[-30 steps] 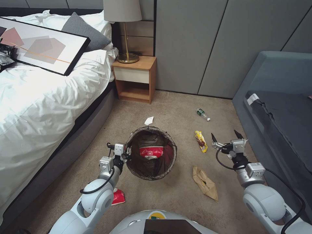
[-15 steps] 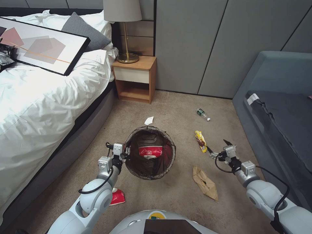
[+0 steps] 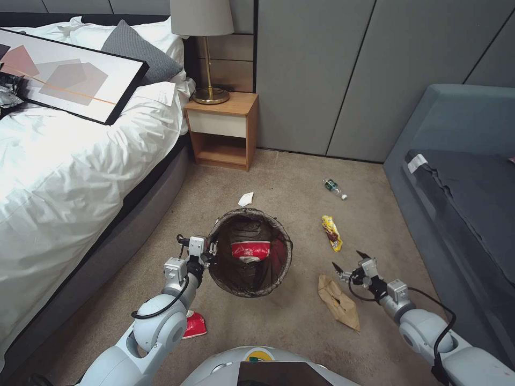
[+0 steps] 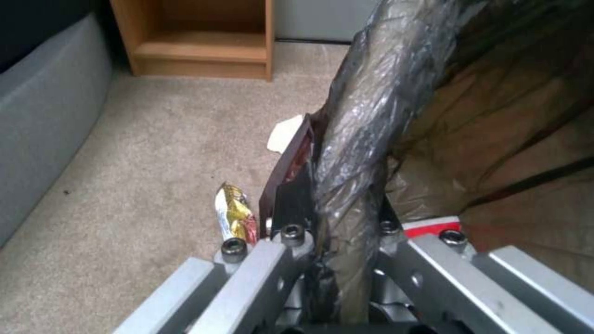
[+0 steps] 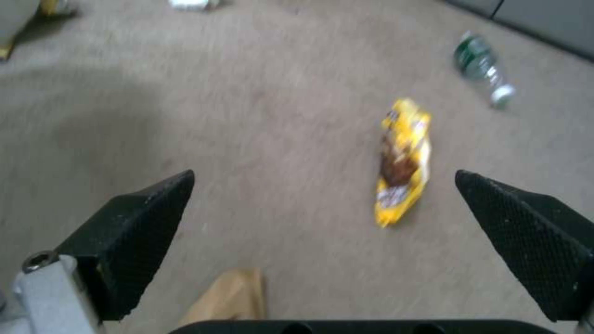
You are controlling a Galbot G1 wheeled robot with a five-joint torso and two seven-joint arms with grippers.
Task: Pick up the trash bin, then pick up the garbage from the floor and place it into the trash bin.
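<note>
Two grippers at work. Left gripper (image 3: 210,251), lower centre-left of the head view, is clamped on the rim of the trash bin (image 3: 250,253); in the left wrist view its fingers (image 4: 291,204) pinch the dark liner folded over that rim (image 4: 350,153). Bin sits mid-frame, mouth tilted toward the camera, lifted clear of the floor (image 3: 289,171) as far as can be told. Inside it: a crushed red-and-white cup (image 3: 250,250).

Right gripper (image 3: 348,261), lower right of the frame, is low over the carpet with its black fingertips (image 5: 133,232) spread wide, holding nothing. It is just beside the upper end of the crumpled brown paper bag (image 3: 338,301), not touching. In the right wrist view a corner of that bag (image 5: 232,297) shows at the bottom edge between the fingers.

Litter on the floor:
- yellow snack wrapper (image 3: 332,232), right of the bin, above the right gripper in frame
- green-labelled bottle (image 3: 335,188), further up, near the grey wall panels
- white tissue (image 3: 245,199), just above the bin
- flat red packet (image 3: 194,325), lower left, partly behind the left arm

Nightstand (image 3: 222,131) with a lamp stands in the upper centre, beside the bed (image 3: 64,161).
</note>
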